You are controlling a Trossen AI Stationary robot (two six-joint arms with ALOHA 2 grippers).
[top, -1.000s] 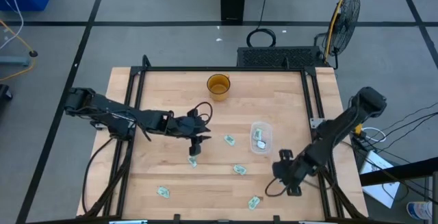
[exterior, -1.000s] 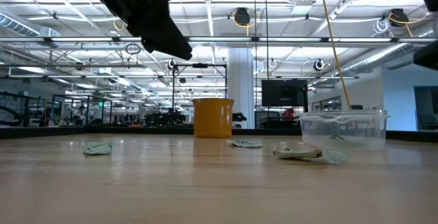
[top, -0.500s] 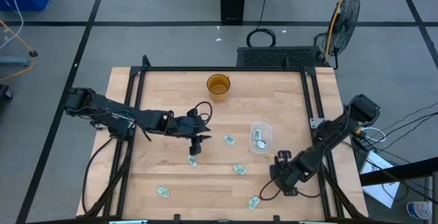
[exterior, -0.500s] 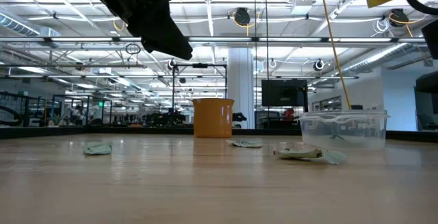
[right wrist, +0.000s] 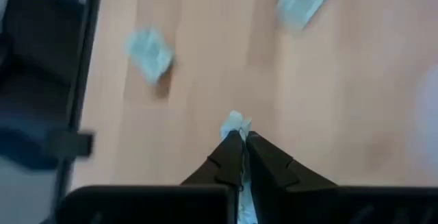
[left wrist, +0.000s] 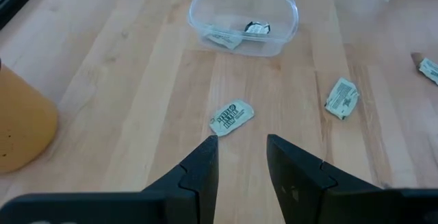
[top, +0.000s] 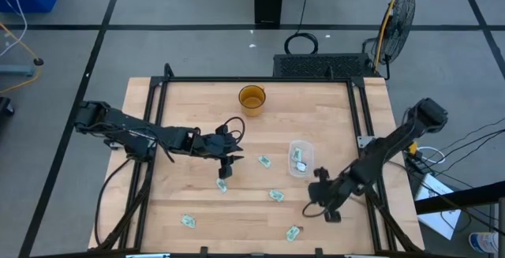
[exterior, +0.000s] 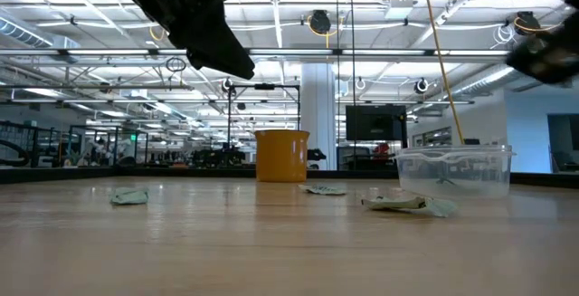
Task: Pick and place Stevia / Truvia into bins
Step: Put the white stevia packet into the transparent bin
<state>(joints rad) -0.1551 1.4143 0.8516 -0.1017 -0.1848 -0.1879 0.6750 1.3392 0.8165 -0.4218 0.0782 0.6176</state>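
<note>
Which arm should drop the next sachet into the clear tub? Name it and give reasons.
Right. The right gripper is shut on a small green-and-white paper sachet and sits near the clear plastic tub. The left gripper hangs open and empty, farther from the tub.

Bright overhead lighting; right wrist view motion-blurred.

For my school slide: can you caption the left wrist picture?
Open left hand hovers over a sachet near the clear tub.

Small green-and-white paper sachets are lying on pale striped wood table, showing beside a colourless clear plastic tub and amber cup.
</note>
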